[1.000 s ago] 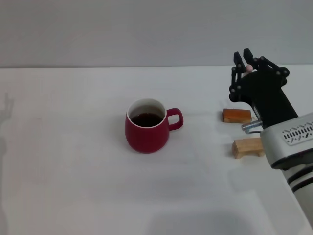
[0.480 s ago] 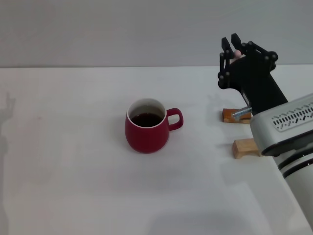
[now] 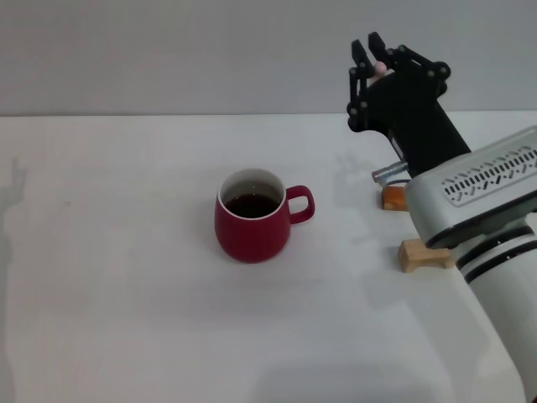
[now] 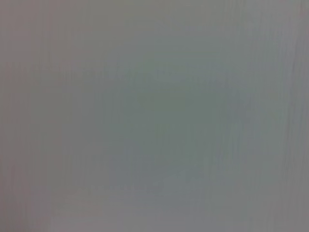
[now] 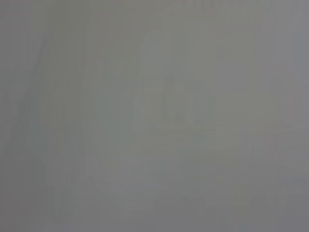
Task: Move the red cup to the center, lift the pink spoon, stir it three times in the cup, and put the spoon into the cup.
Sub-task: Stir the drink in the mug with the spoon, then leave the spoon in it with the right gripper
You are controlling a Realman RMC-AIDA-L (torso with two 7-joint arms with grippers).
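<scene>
The red cup (image 3: 252, 227) stands near the middle of the white table, holding dark liquid, with its handle toward the right. My right gripper (image 3: 367, 47) is raised to the right of and behind the cup, fingers pointing forward, shut on the pink spoon (image 3: 380, 65). The spoon's pink handle end shows between the fingers. My arm's grey metal cable plug sticks out below the black hand, above the table. The spoon is clear of the cup. Both wrist views show only plain grey. My left arm is out of view.
Two wooden blocks lie at the right: an orange-brown block (image 3: 393, 198) partly behind my right arm, and a paler block (image 3: 424, 253) closer to the front. The white table (image 3: 126, 294) stretches out left of and in front of the cup.
My right arm has moved left and upward with the spoon, away from the wooden blocks and closer to the cup. The cup has not moved.
</scene>
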